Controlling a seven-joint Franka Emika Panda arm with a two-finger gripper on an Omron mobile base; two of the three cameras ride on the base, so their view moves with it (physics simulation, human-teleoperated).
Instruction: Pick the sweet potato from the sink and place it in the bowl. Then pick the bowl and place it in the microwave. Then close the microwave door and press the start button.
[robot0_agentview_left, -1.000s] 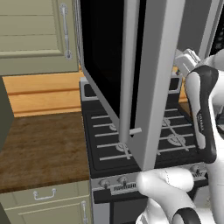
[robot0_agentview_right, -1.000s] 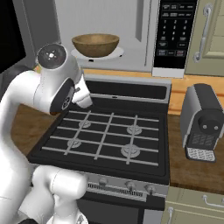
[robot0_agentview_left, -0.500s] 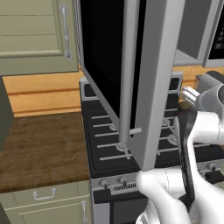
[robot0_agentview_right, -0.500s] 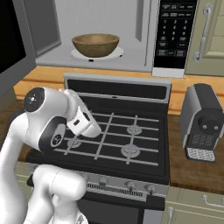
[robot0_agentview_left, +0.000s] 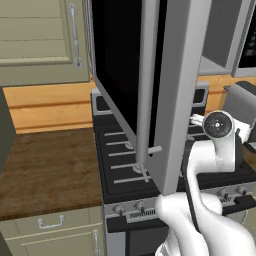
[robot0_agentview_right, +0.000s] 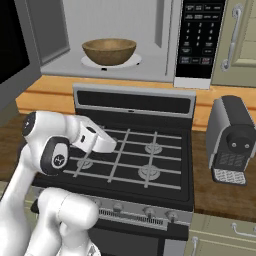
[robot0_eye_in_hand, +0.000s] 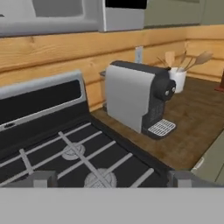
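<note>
The tan bowl (robot0_agentview_right: 109, 50) stands on the white turntable inside the microwave (robot0_agentview_right: 150, 30), which is open. The sweet potato and the sink are out of view. The microwave door (robot0_agentview_left: 170, 75) is swung wide toward me; its black glass also shows at the left edge (robot0_agentview_right: 15, 45) of the right base view. The dark control panel (robot0_agentview_right: 200, 37) is to the right of the cavity. My arm (robot0_agentview_right: 50, 150) is folded low over the stove's left burners, well below the bowl. In the hand view my gripper (robot0_eye_in_hand: 111, 181) is open and empty, with its fingertips (robot0_eye_in_hand: 43, 178) wide apart, facing the coffee machine.
A black gas stove (robot0_agentview_right: 135, 160) sits below the microwave. A grey coffee machine (robot0_agentview_right: 232, 140) stands on the wooden counter to its right, with a white utensil holder (robot0_eye_in_hand: 178, 78) behind it. Wooden counter (robot0_agentview_left: 45, 170) lies left of the stove. The open door juts out over the stove's front.
My arm has come down from beside the microwave opening to low over the stove, and the hand has turned to the right. The bowl stays in the microwave and the gripper stays open.
</note>
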